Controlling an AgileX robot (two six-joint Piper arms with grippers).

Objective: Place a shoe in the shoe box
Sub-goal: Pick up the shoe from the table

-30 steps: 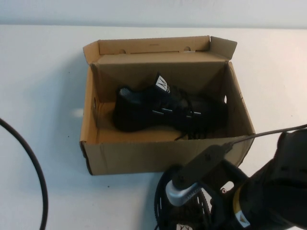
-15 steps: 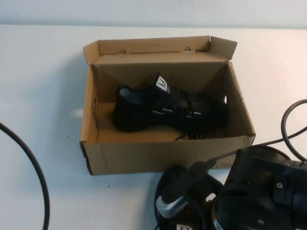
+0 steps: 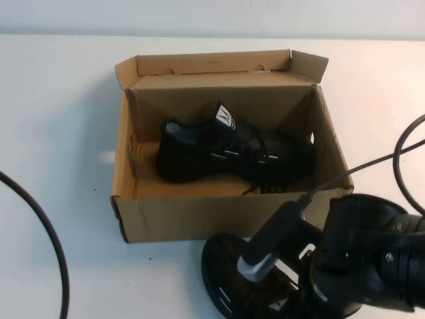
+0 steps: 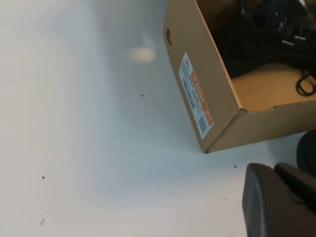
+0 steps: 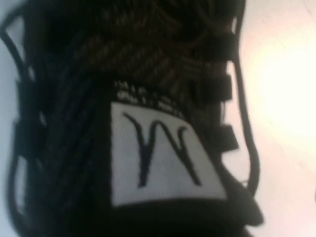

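An open cardboard shoe box [image 3: 226, 216] stands mid-table with one black shoe [image 3: 232, 156] lying inside. A second black shoe [image 3: 222, 276] is just in front of the box, tipped so its sole faces left. My right gripper [image 3: 272, 266] is down on this shoe and shut on it, its fingers hidden under the wrist. The right wrist view is filled by that shoe [image 5: 148, 74] and its white tongue label [image 5: 163, 153]. My left gripper [image 4: 279, 205] is shut and empty, high over the table beside the box's left front corner [image 4: 207, 148].
A black cable [image 3: 50, 246] curves over the table at the left. Another cable [image 3: 398, 159] loops at the right near the box's right wall. White table lies all round the box.
My right arm has swung and turned over the second shoe. The shoe has shifted left and tipped, so its sole now shows. The box and the shoe inside have not moved.
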